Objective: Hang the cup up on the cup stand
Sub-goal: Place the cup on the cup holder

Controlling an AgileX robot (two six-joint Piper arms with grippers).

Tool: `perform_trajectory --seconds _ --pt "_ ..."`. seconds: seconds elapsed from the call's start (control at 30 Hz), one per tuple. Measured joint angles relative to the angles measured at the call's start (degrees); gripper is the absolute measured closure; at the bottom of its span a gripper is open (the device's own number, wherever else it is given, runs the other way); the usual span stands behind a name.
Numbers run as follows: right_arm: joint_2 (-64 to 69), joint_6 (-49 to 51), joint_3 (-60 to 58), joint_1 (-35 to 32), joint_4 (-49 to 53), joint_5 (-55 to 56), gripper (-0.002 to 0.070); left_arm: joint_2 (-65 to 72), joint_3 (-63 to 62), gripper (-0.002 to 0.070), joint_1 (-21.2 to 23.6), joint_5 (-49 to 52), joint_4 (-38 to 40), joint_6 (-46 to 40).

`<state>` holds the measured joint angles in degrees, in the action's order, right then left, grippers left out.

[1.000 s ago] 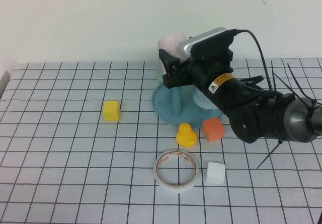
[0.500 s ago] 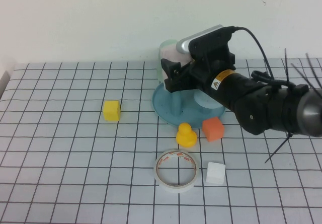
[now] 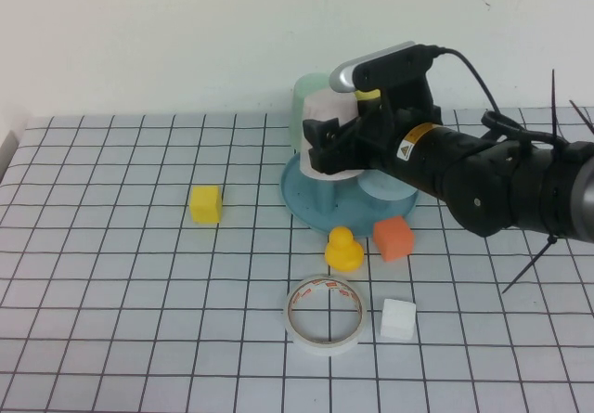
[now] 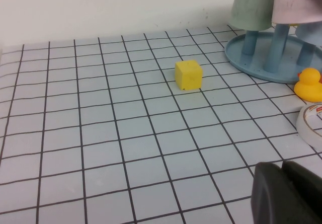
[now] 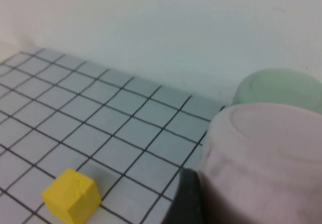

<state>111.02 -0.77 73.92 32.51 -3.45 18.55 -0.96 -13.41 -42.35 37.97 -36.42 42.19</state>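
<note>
- While I lower it, the cup (image 3: 327,121) sits upside down over a peg of the cup stand (image 3: 302,200), its closed bottom facing up, toward the back of the gridded table (image 3: 139,274).
- My right gripper (image 3: 336,144) is wrapped round the cup's side wall with its fingers spread wide; from the high view I cannot tell whether the pads press the wall or stand just off it.
- From the right wrist view one dark finger (image 5: 187,199) lies right against the pale pink wall, so I judge contact on that side at least.
- My left gripper (image 4: 287,194) is parked well above the near-left table, jaws together, holding nothing.
- I'd treat the cup as light, thin plastic: stiff enough to keep its shape, but smooth and tapered, so a squeeze may let it slide along the taper.
- With no handle, the mid wall is the place to hold it, opposite sides, gently.
- A mint green cup (image 3: 311,102) hangs just behind and touching or nearly so; a light blue cup (image 3: 385,188) sits on the stand beneath my arm. Bumping either could rock the stand.
- A yellow cube (image 3: 205,203), a rubber duck (image 3: 343,249), an orange cube (image 3: 393,238), a tape roll (image 3: 324,314) and a white cube (image 3: 398,319) lie apart from the stand, with the duck nearest its base.
</note>
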Motion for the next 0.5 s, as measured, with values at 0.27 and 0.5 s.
perform_trajectory --seconds 0.27,0.5 --pt "0.00 -5.65 0.00 0.00 0.00 -2.44 0.0083 0.00 0.00 0.0676 0.00 0.00 0.00 0.00" --pt "0.00 -9.42 0.58 0.00 0.00 -3.82 0.0057 0.00 0.00 0.0676 0.00 0.00 0.00 0.00"
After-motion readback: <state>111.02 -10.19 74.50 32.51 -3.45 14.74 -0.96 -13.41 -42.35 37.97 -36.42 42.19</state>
